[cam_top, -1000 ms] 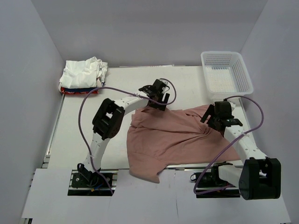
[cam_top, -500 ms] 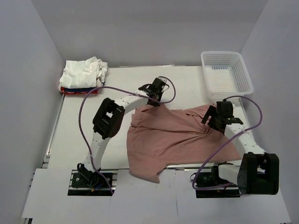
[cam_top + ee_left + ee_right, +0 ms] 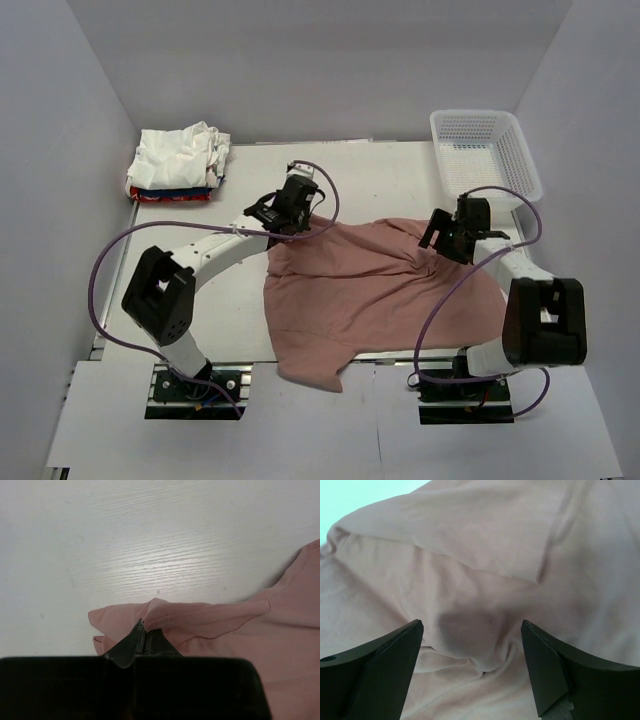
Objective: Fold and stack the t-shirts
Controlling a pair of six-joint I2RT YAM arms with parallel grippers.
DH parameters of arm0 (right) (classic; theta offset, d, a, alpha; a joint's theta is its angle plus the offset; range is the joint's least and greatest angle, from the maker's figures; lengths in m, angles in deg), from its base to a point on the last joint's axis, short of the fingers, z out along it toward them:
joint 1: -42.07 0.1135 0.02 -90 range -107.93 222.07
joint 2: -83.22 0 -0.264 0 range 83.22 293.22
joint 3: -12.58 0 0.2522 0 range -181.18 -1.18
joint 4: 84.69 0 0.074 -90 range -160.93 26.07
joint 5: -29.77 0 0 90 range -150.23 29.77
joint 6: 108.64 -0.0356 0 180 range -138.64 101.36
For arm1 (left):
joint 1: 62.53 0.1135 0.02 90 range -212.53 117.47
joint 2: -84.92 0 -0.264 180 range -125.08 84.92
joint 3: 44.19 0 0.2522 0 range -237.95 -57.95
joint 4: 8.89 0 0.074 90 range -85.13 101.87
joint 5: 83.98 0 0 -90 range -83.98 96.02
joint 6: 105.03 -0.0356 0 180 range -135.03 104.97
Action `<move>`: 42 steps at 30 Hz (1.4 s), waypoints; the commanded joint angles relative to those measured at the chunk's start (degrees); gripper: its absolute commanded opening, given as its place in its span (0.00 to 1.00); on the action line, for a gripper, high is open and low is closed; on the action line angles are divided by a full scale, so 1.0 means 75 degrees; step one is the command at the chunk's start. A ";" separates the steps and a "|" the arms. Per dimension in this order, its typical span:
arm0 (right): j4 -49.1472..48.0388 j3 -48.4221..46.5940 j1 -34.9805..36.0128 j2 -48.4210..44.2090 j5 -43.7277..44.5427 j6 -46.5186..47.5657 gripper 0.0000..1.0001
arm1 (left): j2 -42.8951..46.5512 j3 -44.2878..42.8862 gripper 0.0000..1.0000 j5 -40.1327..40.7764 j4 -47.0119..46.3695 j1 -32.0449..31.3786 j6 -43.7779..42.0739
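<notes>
A dusty-pink t-shirt point(image 3: 380, 295) lies crumpled and spread over the middle of the table, no print showing. My left gripper point(image 3: 287, 225) is shut on a fold at its far left edge point(image 3: 165, 615), with the cloth pinched between the fingertips point(image 3: 131, 642). Over the shirt's far right part my right gripper point(image 3: 437, 243) hovers open, wrinkled pink cloth point(image 3: 470, 555) lying between and below its fingers point(image 3: 395, 650). A stack of folded t-shirts point(image 3: 178, 160), white ones over a red one, sits in the far left corner.
A white lattice basket point(image 3: 485, 150) stands at the far right corner. Purple cables loop from both arms over the table. Bare table point(image 3: 150, 540) shows beyond the left gripper.
The left gripper shut on the shirt's far edge and pulled it left, its arm swinging out leftward. The right gripper moved a little up and left over the cloth.
</notes>
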 commanded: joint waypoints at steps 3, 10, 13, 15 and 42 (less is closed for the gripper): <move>-0.0570 -0.0621 0.0033 0.0802 -0.0938 0.0240 0.82 | 0.0308 0.0384 0.00 0.1156 0.0308 0.0100 0.0535; -0.0313 -0.0914 -0.0003 0.1189 0.0125 0.0241 0.82 | 0.0238 0.0536 0.00 0.1719 0.0884 0.0252 0.0934; -0.0301 -0.0949 -0.0014 0.1189 0.0421 0.0147 0.82 | 0.0238 0.0536 0.00 0.1720 0.0966 0.0392 0.1016; -0.0336 -0.1101 -0.0014 0.1352 0.0282 0.0170 0.82 | 0.0075 0.0536 0.00 0.1522 0.0896 0.0393 0.1016; 0.0121 -0.1593 0.0395 0.2185 -0.0176 0.0534 0.69 | -0.0571 0.0079 0.00 0.0724 0.0942 0.0850 0.0876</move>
